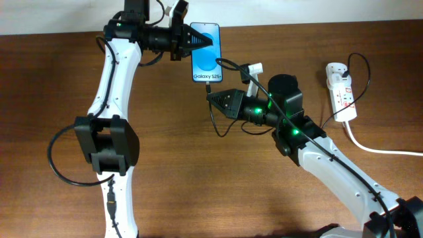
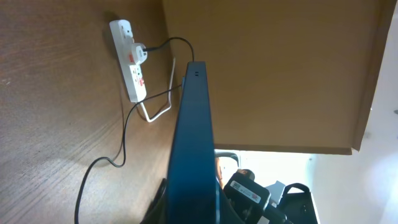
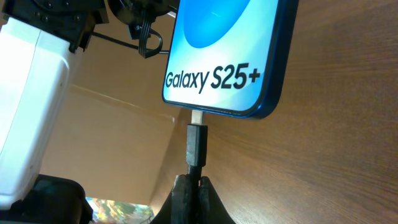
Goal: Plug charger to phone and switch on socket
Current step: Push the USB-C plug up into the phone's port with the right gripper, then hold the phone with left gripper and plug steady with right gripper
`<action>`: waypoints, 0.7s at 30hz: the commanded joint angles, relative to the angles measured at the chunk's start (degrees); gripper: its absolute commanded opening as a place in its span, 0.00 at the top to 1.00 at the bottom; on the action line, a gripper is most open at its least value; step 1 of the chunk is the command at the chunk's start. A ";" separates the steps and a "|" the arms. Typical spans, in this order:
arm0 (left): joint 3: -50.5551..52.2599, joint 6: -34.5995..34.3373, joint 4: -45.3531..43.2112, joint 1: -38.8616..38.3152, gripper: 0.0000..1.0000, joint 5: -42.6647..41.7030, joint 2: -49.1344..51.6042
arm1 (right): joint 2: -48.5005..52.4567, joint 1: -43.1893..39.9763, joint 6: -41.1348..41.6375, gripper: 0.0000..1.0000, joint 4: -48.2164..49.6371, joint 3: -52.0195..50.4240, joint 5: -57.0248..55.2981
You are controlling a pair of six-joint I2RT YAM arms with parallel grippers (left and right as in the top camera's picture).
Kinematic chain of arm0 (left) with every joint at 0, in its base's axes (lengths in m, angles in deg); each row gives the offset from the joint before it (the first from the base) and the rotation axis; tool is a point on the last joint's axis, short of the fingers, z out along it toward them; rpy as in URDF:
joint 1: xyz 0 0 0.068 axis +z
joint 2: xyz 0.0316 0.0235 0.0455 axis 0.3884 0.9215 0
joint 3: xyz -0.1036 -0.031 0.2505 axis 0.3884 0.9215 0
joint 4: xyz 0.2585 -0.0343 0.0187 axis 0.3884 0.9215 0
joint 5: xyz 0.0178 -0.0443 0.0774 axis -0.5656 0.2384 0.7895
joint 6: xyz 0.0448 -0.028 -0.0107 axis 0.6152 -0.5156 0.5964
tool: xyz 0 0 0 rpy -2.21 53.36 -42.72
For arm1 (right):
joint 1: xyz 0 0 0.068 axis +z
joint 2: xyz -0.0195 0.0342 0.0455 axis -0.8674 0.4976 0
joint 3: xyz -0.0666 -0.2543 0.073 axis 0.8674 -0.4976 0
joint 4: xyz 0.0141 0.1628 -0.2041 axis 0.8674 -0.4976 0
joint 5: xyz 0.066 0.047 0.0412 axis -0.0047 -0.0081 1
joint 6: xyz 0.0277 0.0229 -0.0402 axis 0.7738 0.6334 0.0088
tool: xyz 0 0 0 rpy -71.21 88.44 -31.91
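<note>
the phone (image 1: 206,56), a small blue-edged rectangular smartphone with a bright blue screen and a lighter oval, was held above the far middle of the brown wooden desk (image 1: 198,192). at its lower edge the charger (image 3: 196,146), a thin black curling cable ending in a tiny black plug, pointed straight up at the port. the plug's pale metal tip met the phone's rim, but how deep it sat could not be told. the socket (image 1: 341,92), a long narrow white plastic power strip with red switches, lay well apart at the desk's right side. one of its outlets held a white plug head (image 2: 140,51) with the black cable leading out of it. a thick white cord (image 1: 373,147) ran from the strip's near end toward the right edge.

dark letters across the bottom of the screen read "galaxy s25+". the red markings on the strip were too small to read, and the switches' position could not be made out.

the left hand (image 1: 197,41) was clenched on the phone's left side, and its wrist view showed the phone edge-on between the fingers. the right hand (image 3: 194,186) was clenched on the cable just behind the plug, directly below the phone. the phone was held clear of the desk.
</note>
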 commanded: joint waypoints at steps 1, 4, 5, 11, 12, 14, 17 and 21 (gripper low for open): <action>-1.11 0.76 0.39 -1.62 1.00 -2.12 -0.59 | 0.09 -0.44 1.25 0.96 2.25 0.59 -5.31; -1.11 0.76 0.42 -1.75 1.00 -2.14 -0.59 | 0.09 -0.44 1.25 0.96 3.30 0.59 -5.33; -1.11 0.76 0.42 -2.08 1.00 -2.12 -0.59 | 0.09 -0.44 1.25 0.96 3.72 0.61 -5.51; -1.11 0.74 0.39 -3.61 1.00 -1.29 -0.59 | 0.09 -0.44 1.25 0.96 4.50 0.61 -5.73; -1.11 0.76 0.39 -3.58 1.00 -1.29 -0.59 | 0.09 -0.46 1.22 0.96 4.42 0.61 -5.73; -1.11 0.74 0.39 -3.23 1.00 -1.27 -0.59 | 0.09 -0.46 1.25 0.96 3.98 0.59 -5.70; -1.11 0.74 0.37 -1.64 1.00 -1.20 -0.59 | 0.09 -0.46 1.25 0.96 3.56 0.59 -5.07; -1.11 0.72 0.37 1.22 1.00 0.22 -0.59 | 0.09 -0.44 1.25 0.96 3.61 0.59 -3.74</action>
